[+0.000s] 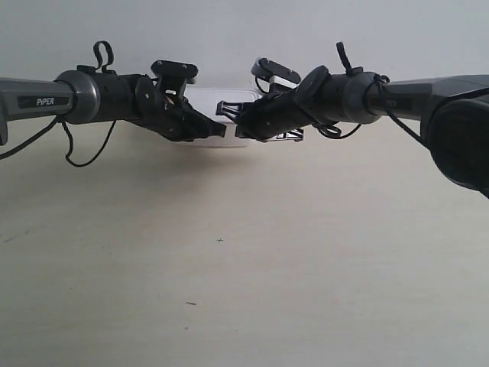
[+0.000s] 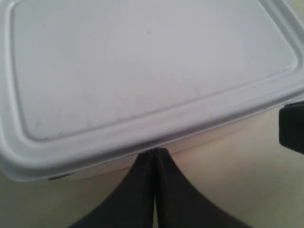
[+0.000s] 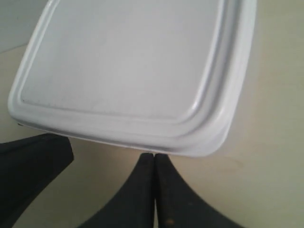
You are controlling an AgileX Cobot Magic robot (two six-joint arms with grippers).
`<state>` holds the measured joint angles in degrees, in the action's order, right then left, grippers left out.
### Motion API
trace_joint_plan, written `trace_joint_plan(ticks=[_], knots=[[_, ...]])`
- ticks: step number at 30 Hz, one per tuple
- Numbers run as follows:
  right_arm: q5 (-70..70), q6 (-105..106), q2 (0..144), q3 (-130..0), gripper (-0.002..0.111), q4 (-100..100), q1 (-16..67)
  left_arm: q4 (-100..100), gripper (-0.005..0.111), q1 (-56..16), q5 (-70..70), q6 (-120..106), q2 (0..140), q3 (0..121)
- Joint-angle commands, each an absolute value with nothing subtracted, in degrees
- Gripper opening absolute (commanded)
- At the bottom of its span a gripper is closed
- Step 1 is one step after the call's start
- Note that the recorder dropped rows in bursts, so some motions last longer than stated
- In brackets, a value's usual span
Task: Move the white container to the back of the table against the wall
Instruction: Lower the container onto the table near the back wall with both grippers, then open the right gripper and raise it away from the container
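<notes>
Exterior view: white container (image 1: 221,99) at upper centre of the frame, on the far part of the desk (image 1: 244,290), just in front of the wall (image 1: 244,30), mostly hidden behind two black arms reaching in from either edge. Tips of both arms meeting just before the container's near side. A few dark specks on the bare desk in the lower half.

Left wrist view: left tool (image 2: 155,154) with fingers (image 2: 137,190) pressed together, nothing between them, tip touching or nearly touching the container's (image 2: 152,71) rim at centre frame. Lid flat and rimmed, filling the upper frame.

Right wrist view: right tool (image 3: 154,156) likewise closed on nothing, tip at the edge of the container (image 3: 133,66) near one rounded corner; contact or small gap, cannot tell.
</notes>
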<state>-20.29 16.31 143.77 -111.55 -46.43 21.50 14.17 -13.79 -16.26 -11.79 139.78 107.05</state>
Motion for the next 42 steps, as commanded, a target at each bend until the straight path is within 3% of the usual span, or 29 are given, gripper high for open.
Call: trace_joint_plan(ticks=[1,9,13,22,37,42], knots=[[-21.1,16.3,145.3,-114.2,0.000,-45.9,21.2,13.7,0.000,-13.6,-14.8,-11.5,140.3,107.4],[-22.3,16.5,145.3,-114.2,0.000,-43.9,21.2,13.7,0.000,-13.6,-13.9,-11.9,141.8,107.4],[-28.6,16.0,143.3,-114.2,0.000,-33.5,20.7,13.7,0.000,-13.6,-12.5,-12.0,141.7,107.4],[-42.0,8.9,134.6,-114.2,0.000,-27.0,10.1,13.8,0.000,-13.6,-12.0,-13.4,141.7,107.4],[-43.2,9.0,133.6,-114.2,0.000,-27.2,9.0,14.2,0.000,-13.6,-8.5,-13.4,141.7,111.2],[-43.7,9.0,133.6,-114.2,0.000,-27.1,9.0,14.2,0.000,-13.6,-13.1,-15.0,141.7,111.2]])
